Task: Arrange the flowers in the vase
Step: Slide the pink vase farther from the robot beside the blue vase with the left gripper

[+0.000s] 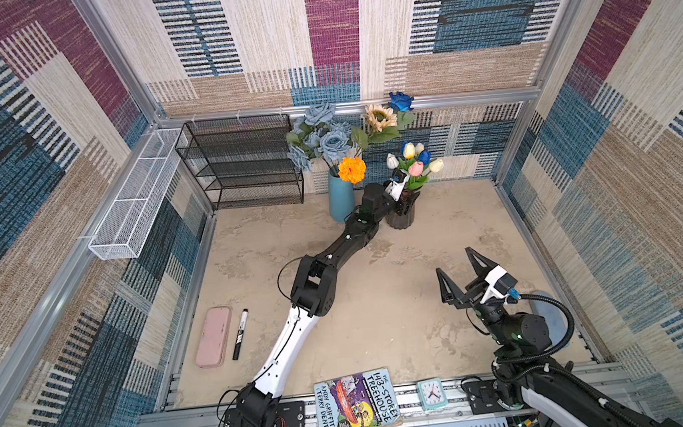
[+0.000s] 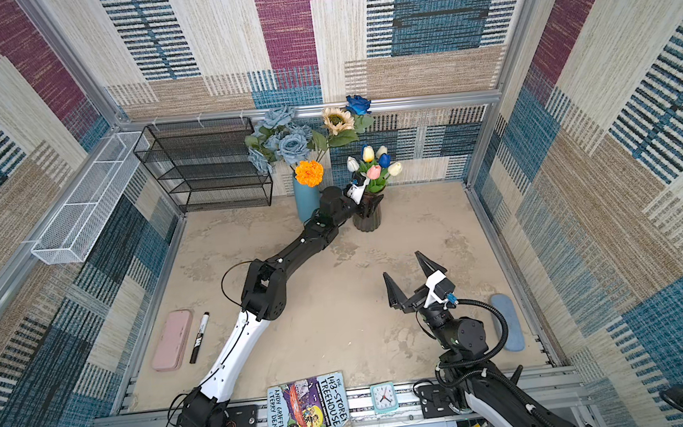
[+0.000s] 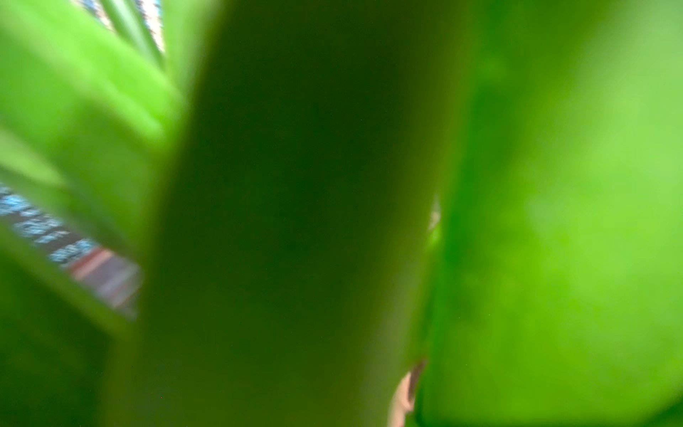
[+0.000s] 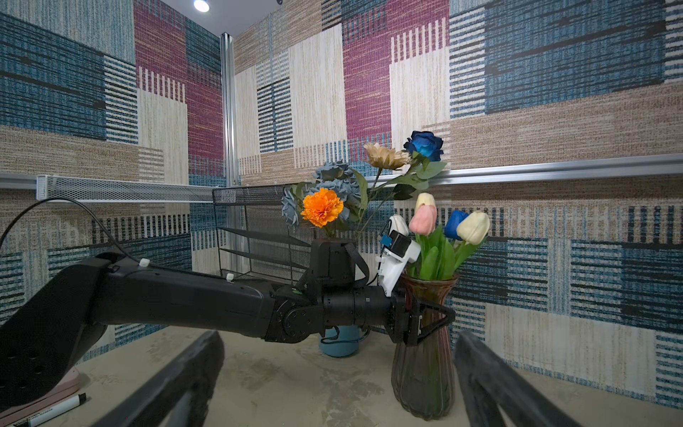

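Observation:
A dark ribbed glass vase [image 1: 400,218] [image 4: 425,369] at the back of the table holds white, yellow, pink and blue tulips [image 1: 415,163] [image 4: 443,225]. My left gripper [image 1: 405,203] [image 4: 425,319] is shut on this vase's neck, one finger on each side. To its left a blue vase [image 1: 341,200] holds dusty-blue roses [image 1: 325,136], an orange marigold [image 1: 352,169], a cream sunflower [image 1: 381,117] and a deep-blue rose [image 1: 401,101]. Blurred green leaves [image 3: 295,222] fill the left wrist view. My right gripper [image 1: 459,272] [image 4: 332,380] hangs open and empty at the front right.
A black mesh shelf [image 1: 244,164] stands at the back left, with a white mesh basket [image 1: 134,197] on the left wall. A pink case [image 1: 213,336] and a marker [image 1: 240,334] lie front left. A book [image 1: 357,403] and a small clock [image 1: 431,394] sit on the front rail.

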Robot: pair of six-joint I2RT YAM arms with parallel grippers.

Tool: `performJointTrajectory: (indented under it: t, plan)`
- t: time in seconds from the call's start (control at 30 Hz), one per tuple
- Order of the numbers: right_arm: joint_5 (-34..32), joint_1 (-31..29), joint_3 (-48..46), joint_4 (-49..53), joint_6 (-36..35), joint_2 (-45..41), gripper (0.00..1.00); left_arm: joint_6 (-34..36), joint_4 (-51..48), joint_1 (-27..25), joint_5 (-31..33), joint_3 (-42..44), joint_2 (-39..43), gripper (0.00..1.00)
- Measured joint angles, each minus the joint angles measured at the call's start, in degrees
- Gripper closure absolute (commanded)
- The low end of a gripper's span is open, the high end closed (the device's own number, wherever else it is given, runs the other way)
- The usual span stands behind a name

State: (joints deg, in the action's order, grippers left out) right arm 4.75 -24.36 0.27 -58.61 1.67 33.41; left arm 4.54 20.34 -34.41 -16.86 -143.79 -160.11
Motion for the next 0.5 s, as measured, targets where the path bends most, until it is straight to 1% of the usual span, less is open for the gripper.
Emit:
performJointTrajectory:
  t: [0.1,0.23,0.27,0.3,0.33,0.4,0.5]
  plan:
    - [0.0,0.0,0.0,0.0,0.0,0.4,0.0,-1.5,1.7,0.9,1.2,-2.0,-1.9,0.6]
    - [0.1,0.0,0.0,0.0,0.0,1.1,0.0,-3.1,3.6,1.7,2.0,-3.1,-3.1,0.56]
    - [0.1,0.0,0.0,0.0,0.0,1.1,0.0,-3.2,3.7,1.9,2.2,-3.1,-3.2,0.53]
    - [0.1,0.0,0.0,0.0,0.0,1.2,0.0,-3.2,3.8,1.9,2.8,-3.1,-3.2,0.45]
    - [0.1,0.0,0.0,0.0,0.0,1.2,0.0,-3.2,3.8,1.9,3.1,-3.1,-3.2,0.32]
    - [0.2,0.0,0.0,0.0,0.0,1.3,0.0,-3.2,4.0,1.9,2.9,-3.0,-3.2,0.28]
    - [0.2,0.0,0.0,0.0,0.0,1.6,0.0,-3.2,5.9,1.9,2.5,-1.7,-3.0,0.09]
